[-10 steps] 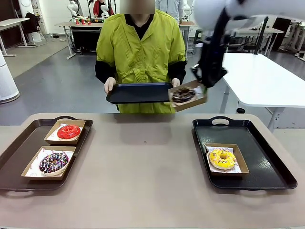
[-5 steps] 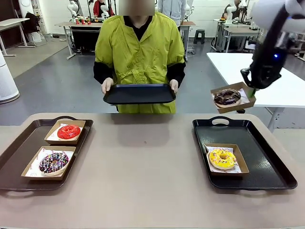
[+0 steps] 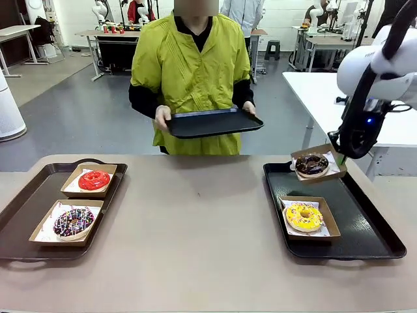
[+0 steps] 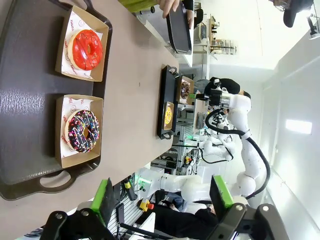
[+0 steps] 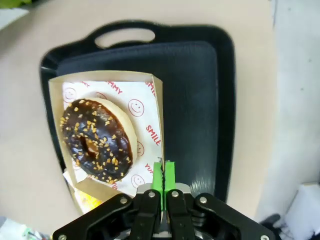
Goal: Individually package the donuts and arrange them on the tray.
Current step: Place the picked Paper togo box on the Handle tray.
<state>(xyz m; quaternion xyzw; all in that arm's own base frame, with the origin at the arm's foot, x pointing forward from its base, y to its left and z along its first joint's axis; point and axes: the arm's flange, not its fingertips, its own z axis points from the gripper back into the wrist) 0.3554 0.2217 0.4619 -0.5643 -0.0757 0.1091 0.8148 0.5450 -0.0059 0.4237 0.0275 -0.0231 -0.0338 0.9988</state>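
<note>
Since the earlier frame, chocolate donut in its paper tray has dropped lower, now hanging above the far end of the right black tray. My right gripper pinches the paper tray's edge, pads pressed together; the right wrist view shows smiley-print liner. Yellow donut sits nearer on that tray. Left gripper spread off to the side of red donut and purple donut. Person holds a tray beyond the surface.
</note>
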